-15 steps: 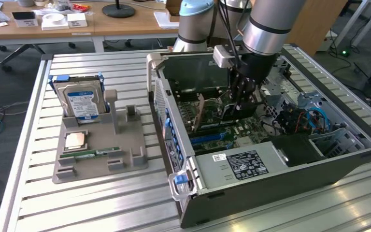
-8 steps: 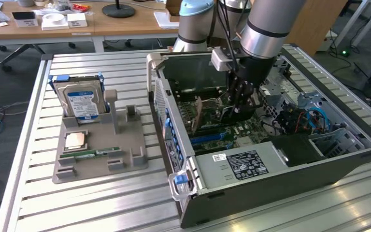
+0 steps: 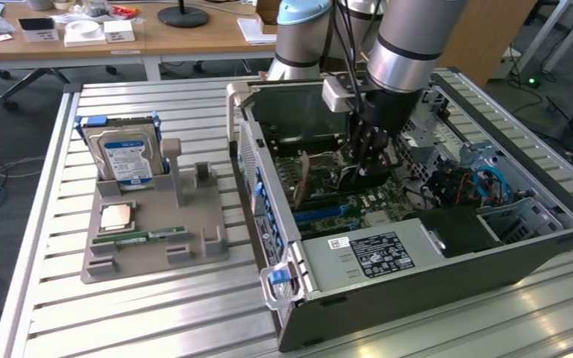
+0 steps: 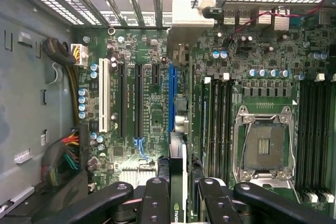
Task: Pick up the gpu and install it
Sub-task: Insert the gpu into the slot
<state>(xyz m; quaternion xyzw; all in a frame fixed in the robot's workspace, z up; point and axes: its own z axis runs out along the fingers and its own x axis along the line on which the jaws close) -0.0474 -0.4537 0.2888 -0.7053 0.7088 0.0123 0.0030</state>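
The exterior view shows the arm reaching down into an open computer case (image 3: pixel 436 261) lying on a slatted metal worktop (image 3: pixel 117 321). The claw (image 3: pixel 364 170) is low over the green board inside, with the gpu (image 3: pixel 310 177) held on edge in its fingers. Well apart, on the exterior view's left, a grey holder (image 3: pixel 202 242) carries an upright hard drive (image 3: pixel 127 155), a square chip (image 3: pixel 117 216) and a memory stick (image 3: pixel 155 236).

The wrist view looks straight down at the board. There the gpu (image 4: pixel 177 179) is seen edge-on, and the claw (image 4: pixel 178 195) is closed on it, with black fingers (image 4: pixel 156 199) on either side. The card hangs in line with a long blue slot (image 4: pixel 171 95), above the board rather than seated in it. An empty processor socket (image 4: pixel 262 148) lies to one side and a white slot (image 4: pixel 103 95) to the other.
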